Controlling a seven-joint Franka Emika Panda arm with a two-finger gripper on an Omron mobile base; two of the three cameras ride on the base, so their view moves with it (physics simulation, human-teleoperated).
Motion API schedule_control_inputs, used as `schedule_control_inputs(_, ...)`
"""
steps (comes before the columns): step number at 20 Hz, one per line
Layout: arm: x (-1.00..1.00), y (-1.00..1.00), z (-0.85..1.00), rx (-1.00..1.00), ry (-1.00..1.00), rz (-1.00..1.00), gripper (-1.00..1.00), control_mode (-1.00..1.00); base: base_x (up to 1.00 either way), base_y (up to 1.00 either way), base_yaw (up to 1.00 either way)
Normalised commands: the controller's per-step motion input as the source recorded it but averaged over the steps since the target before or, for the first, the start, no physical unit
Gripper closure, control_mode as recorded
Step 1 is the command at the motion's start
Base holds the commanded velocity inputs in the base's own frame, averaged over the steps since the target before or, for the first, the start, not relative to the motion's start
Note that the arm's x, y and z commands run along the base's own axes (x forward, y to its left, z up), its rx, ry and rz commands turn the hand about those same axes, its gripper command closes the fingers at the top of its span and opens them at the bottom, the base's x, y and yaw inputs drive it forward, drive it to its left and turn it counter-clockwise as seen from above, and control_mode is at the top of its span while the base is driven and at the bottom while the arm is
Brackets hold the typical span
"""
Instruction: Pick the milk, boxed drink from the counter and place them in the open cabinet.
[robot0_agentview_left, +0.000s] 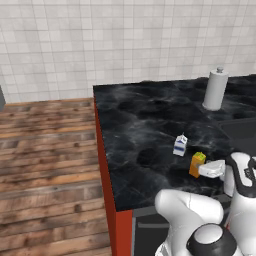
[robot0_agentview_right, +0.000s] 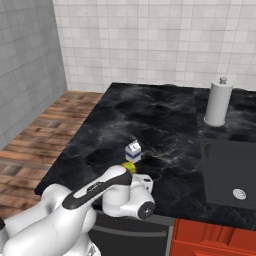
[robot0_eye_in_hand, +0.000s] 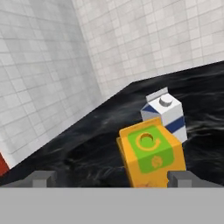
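Note:
The boxed drink (robot0_eye_in_hand: 151, 154), an orange carton with a green top, stands upright on the black marble counter (robot0_agentview_left: 140, 115). It sits between my open gripper's (robot0_eye_in_hand: 111, 178) two fingertips, closer to the right one. Just behind it is the milk (robot0_eye_in_hand: 165, 114), a white carton with a blue band. From the left base view, the gripper (robot0_agentview_left: 202, 169) reaches in from the right, level with the boxed drink (robot0_agentview_left: 196, 164); the milk (robot0_agentview_left: 180, 145) stands a little beyond. In the right base view my arm covers most of the boxed drink (robot0_agentview_right: 129, 167), with the milk (robot0_agentview_right: 132, 150) behind it. The open cabinet is out of view.
A tall white paper-towel roll (robot0_agentview_left: 215, 89) stands at the back right of the counter. A dark sink (robot0_agentview_right: 232, 172) is set into the counter to the right. The counter's left edge drops to a wooden floor (robot0_agentview_left: 50, 150). Tiled walls close the back and left.

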Motion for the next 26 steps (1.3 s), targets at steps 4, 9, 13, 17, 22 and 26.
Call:
schedule_control_inputs(4,0.00,-0.36,0.00,0.02,0.00,0.01,-1.00,-1.00,0.00,0.00,0.00)
schedule_control_inputs(9,0.00,-0.13,0.00,0.00,0.00,0.00,-1.00,-1.00,0.00,0.00,0.00)
schedule_control_inputs(13,0.02,0.00,0.00,0.00,0.03,0.00,-1.00,-1.00,0.00,0.00,0.00)
schedule_control_inputs(17,0.02,0.00,-0.01,0.00,0.05,0.03,-1.00,-1.00,0.00,0.00,0.00)
schedule_control_inputs(22,0.00,0.00,-0.01,0.00,0.03,0.04,-1.00,-1.00,0.00,0.00,0.00)
schedule_control_inputs(26,0.00,0.00,-0.04,-0.01,0.00,0.04,-1.00,-1.00,0.00,0.00,0.00)
